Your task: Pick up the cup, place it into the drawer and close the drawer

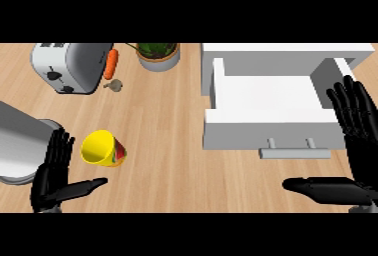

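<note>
A yellow cup (101, 148) with a red and green side stands upright on the wooden counter, its mouth facing up. My left hand (52, 170) stands open just left of the cup, fingers straight up, thumb out below the cup, not touching it. The white drawer (267, 102) is pulled open at the right, its inside bare and its grey handle (295, 151) toward me. My right hand (356, 135) is open at the drawer's right edge, fingers pointing up over the drawer's right wall, thumb stretched left below the handle.
A silver toaster (70, 65) sits at the back left with a carrot (111, 63) beside it and a small mushroom (114, 85) below that. A potted plant (158, 54) stands at the back centre. A grey metal pot (18, 145) fills the left edge.
</note>
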`<state>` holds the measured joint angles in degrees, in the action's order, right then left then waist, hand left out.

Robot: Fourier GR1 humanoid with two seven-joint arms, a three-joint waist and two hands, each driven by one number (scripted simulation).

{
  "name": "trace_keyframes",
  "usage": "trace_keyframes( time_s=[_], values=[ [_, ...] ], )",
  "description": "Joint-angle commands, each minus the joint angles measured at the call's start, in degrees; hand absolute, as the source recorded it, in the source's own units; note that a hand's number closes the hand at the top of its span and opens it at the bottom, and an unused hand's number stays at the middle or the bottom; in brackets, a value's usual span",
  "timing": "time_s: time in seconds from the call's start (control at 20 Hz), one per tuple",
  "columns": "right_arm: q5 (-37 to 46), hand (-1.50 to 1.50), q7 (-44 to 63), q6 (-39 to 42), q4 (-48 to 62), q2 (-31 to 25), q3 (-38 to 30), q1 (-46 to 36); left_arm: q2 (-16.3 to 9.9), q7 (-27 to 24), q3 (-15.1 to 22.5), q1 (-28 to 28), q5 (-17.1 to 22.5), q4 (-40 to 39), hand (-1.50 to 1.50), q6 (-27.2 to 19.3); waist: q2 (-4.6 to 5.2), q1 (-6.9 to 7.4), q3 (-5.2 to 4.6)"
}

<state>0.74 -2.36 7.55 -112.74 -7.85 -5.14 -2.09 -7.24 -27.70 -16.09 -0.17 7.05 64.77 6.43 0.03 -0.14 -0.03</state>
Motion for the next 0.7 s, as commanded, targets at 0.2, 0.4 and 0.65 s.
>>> trace_keyframes(
  time_s=[0.2,0.4,0.65],
  values=[
    [-0.6,-1.5,5.8,0.4,-3.8,0.0,0.4,-1.6,-4.3,-14.4,-3.3,-8.4,0.1,-22.8,-1.5,3.9,0.01,-0.09,-0.01],
    [1.8,-1.5,2.2,-0.4,-3.4,2.4,2.6,1.4,-5.2,-23.9,-4.7,-15.2,-1.1,-36.8,-1.5,3.8,0.11,-0.47,-0.05],
    [-0.7,-1.5,1.6,1.8,-3.7,0.5,-0.7,1.6,-9.5,-27.8,-5.0,-18.1,-1.2,-45.2,-1.5,6.1,0.07,-0.37,-0.03]
  ],
)
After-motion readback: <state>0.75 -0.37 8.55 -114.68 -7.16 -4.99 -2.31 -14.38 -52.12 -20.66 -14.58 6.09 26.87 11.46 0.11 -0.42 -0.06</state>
